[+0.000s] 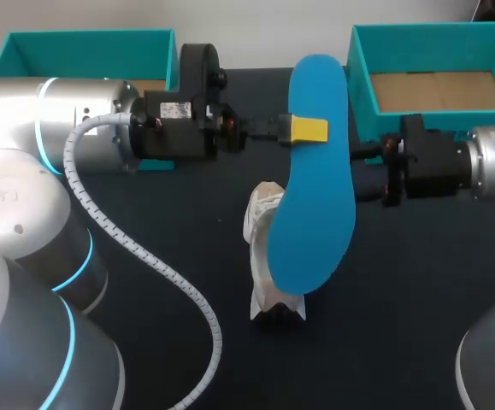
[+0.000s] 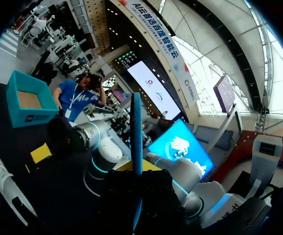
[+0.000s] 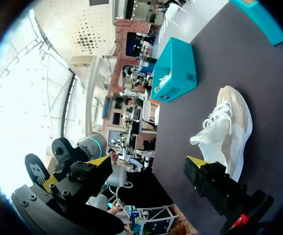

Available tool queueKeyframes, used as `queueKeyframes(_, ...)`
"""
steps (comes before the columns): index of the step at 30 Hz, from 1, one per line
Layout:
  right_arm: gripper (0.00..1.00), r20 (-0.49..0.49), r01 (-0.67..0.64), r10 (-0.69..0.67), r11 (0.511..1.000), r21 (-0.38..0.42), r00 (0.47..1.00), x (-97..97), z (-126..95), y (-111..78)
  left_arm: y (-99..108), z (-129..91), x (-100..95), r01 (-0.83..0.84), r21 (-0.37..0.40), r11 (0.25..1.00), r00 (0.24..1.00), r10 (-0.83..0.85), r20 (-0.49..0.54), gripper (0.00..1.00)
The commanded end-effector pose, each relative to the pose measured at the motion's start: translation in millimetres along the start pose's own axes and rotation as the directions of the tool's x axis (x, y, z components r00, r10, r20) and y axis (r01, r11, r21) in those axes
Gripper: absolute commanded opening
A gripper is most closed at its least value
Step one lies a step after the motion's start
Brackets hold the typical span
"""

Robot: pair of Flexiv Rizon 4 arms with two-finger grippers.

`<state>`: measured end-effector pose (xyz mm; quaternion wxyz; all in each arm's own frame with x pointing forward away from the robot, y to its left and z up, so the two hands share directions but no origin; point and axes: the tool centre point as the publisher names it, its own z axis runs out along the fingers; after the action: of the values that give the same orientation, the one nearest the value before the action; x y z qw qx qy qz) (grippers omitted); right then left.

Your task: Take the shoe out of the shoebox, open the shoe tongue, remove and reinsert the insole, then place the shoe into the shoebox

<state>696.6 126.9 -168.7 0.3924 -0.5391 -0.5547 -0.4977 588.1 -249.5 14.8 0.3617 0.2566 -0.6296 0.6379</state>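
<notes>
A blue insole (image 1: 315, 179) hangs upright above the table's middle, with my left gripper (image 1: 305, 130) shut on its upper edge. In the left wrist view the insole (image 2: 136, 132) shows edge-on, rising from between the fingers of my left gripper (image 2: 136, 171). Under it a white and beige shoe (image 1: 262, 248) stands on the dark table. My right arm (image 1: 435, 166) comes in level from the right, its fingertips hidden behind the insole. In its wrist view my right gripper (image 3: 148, 164) stands open and empty, the shoe (image 3: 229, 125) lying just beside it.
An open teal shoebox (image 1: 362, 85) with a cardboard floor stands at the back right, also seen as the teal shoebox (image 2: 26, 100) in the left wrist view. A second teal box (image 1: 85, 51) sits at the back left behind my left arm.
</notes>
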Motion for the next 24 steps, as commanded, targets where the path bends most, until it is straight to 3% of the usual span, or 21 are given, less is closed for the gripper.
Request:
queueKeyframes(1, 1.0, 0.002, -0.001, 0.001, 1.0, -0.002, 1.0, -0.4, 2, -0.4, 2, -1, 0.0, 0.0, 0.002, 1.0, 1.0, 0.0, 0.0, 0.0)
queueKeyframes(8, 1.0, 0.002, -0.001, 0.001, 1.0, -0.002, 1.0, -0.4, 2, -0.4, 6, -4, -4.1, -0.02, -0.002, 1.0, 0.999, 0.02, -0.033, 0.0)
queueKeyframes(13, 1.0, 0.002, -0.001, 0.001, 1.0, -0.002, 1.0, -0.4, 2, -0.4, 7, -11, -9.5, -0.26, -0.022, 0.965, 0.966, 0.259, -0.016, 0.0)
queueKeyframes(17, 1.0, 0.002, -0.001, 0.001, 1.0, -0.002, 1.0, -0.4, 2, -0.4, 14, -24, -16.7, -0.513, -0.064, 0.856, 0.858, 0.512, -0.036, 0.0)
queueKeyframes(19, 1.0, 0.002, -0.001, 0.001, 1.0, -0.002, 1.0, -0.4, 2, -0.4, 16, -28, -18.3, -0.553, -0.054, 0.831, 0.833, 0.552, -0.04, 0.0)
queueKeyframes(23, 1.0, 0.002, -0.001, 0.001, 1.0, -0.002, 1.0, -0.4, 2, -0.4, 22, -41, -30.3, -0.77, -0.07, 0.634, 0.636, 0.772, 0.001, 0.0)
queueKeyframes(24, 1.0, 0.002, -0.001, 0.001, 1.0, -0.002, 1.0, -0.4, 2, -0.4, 23, -43, -34.7, -0.837, -0.075, 0.543, 0.543, 0.84, 0.021, 0.0)
